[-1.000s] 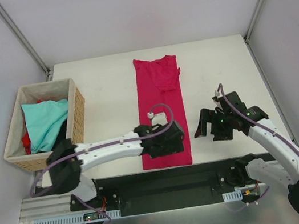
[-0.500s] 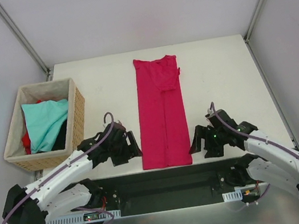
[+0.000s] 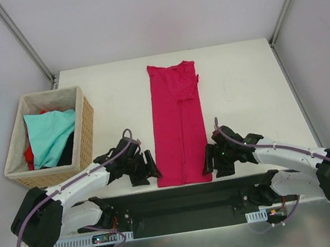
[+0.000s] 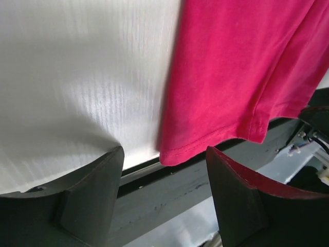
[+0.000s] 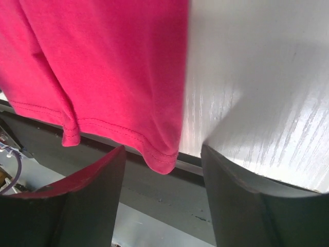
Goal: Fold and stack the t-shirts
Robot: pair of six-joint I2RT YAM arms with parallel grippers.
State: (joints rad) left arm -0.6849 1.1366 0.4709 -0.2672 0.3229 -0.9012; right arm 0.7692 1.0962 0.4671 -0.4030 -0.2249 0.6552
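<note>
The crimson-magenta t-shirt (image 3: pixel 179 121) lies as a long narrow strip down the middle of the white table (image 3: pixel 247 83), sides folded in, its hem hanging just over the near edge. My left gripper (image 3: pixel 152 169) is open at the hem's left corner (image 4: pixel 172 154), which shows between its fingers (image 4: pixel 92 190). My right gripper (image 3: pixel 207 162) is open at the hem's right corner (image 5: pixel 162 162), which shows between its fingers (image 5: pixel 241 200). The light teal t-shirt (image 3: pixel 49 137) and a red one (image 3: pixel 28 155) lie in the basket.
The woven wicker basket (image 3: pixel 86 128) stands at the table's left edge. The black mounting rail (image 3: pixel 185 200) runs along the near edge, just under both grippers. White walls close in the back and sides.
My left arm left the shirt's lower part and swung round to the hem's left corner. My right gripper came down and in to the hem's right corner. The shirt stayed put.
</note>
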